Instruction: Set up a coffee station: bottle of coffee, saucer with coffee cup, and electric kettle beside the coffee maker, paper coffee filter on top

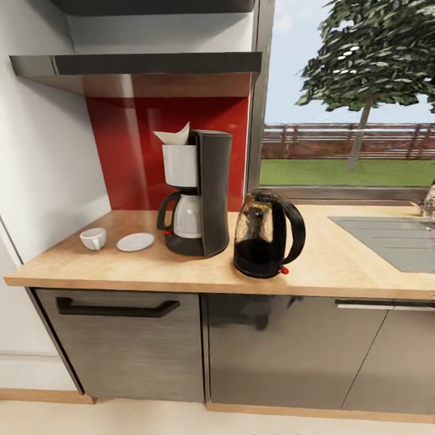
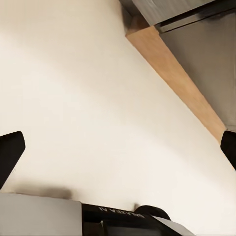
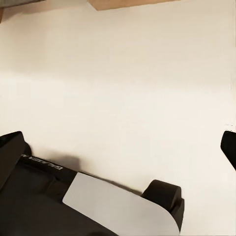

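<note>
Head view: the countertop (image 1: 338, 260), light wood over grey cabinet fronts (image 1: 127, 350), runs across the scene. The coffee maker (image 1: 196, 193) stands upright near the red backsplash (image 1: 139, 151), its carafe (image 1: 184, 215) seated under the upper housing. The filter (image 1: 173, 136), a white paper cone, rests on top of the coffee maker with one pointed corner up. The kettle (image 1: 266, 235) stands upright just beside the coffee maker, on the side toward the sink (image 1: 396, 238), its loop handle turned to the sink and its red switch low at the base. The saucer (image 1: 135, 241) lies flat on the countertop on the coffee maker's other side, close to its base. The cup (image 1: 93, 238) stands on the wood beside the saucer, not on it, with a small gap between them. A dark shelf (image 1: 157, 63) hangs above the backsplash. A window (image 1: 350, 121) behind the sink shows grass, a fence and a tree.

Left wrist view: the left gripper (image 2: 118, 147) points at pale floor (image 2: 88, 98); its two dark fingertips (image 2: 10, 152) sit far apart at opposite edges with nothing between them. A wooden plinth strip (image 2: 182, 83) crosses a corner below a grey cabinet.

Right wrist view: the right gripper (image 3: 120, 145) also faces pale floor, jaws spread wide and empty.
</note>
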{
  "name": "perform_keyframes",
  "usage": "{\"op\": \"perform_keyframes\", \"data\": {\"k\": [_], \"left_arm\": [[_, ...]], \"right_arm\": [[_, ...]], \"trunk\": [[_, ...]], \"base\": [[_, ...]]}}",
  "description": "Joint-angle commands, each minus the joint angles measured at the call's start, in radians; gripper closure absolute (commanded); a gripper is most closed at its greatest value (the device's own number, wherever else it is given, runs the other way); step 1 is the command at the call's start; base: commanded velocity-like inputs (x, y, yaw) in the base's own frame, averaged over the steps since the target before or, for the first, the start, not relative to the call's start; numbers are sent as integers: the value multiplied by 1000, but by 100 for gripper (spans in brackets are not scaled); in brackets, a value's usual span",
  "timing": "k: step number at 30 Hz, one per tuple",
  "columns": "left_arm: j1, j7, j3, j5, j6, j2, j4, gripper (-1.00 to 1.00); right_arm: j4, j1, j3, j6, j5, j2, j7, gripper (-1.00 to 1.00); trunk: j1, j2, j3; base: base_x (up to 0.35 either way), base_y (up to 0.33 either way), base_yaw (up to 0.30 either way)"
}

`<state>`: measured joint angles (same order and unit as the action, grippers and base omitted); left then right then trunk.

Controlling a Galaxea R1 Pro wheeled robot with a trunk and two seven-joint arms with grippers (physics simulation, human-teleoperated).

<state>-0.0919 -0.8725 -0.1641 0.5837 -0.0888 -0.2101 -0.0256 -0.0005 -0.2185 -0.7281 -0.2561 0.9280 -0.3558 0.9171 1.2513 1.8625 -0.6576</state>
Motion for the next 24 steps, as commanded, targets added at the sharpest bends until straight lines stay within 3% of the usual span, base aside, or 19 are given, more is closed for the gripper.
{"op": "perform_keyframes", "data": {"k": [1,17,24], "left_arm": [[0,-2,-8,-10,-8,0,1,-100],[0,-2,-8,-10,-8,0,1,-100],[0,-3,-8,-10,-8,0,1,-100]], "right_arm": [[1,-1,-8,-6,5,0,2,-100],[0,-1,-8,-7,5,0,2,-100],[0,-1,-8,-9,5,0,1,-100]], "trunk": [[0,0,-1],[0,0,-1],[0,0,-1]], "base": [[0,226,-203],[0,296,-29],[-31,71,0]]}}
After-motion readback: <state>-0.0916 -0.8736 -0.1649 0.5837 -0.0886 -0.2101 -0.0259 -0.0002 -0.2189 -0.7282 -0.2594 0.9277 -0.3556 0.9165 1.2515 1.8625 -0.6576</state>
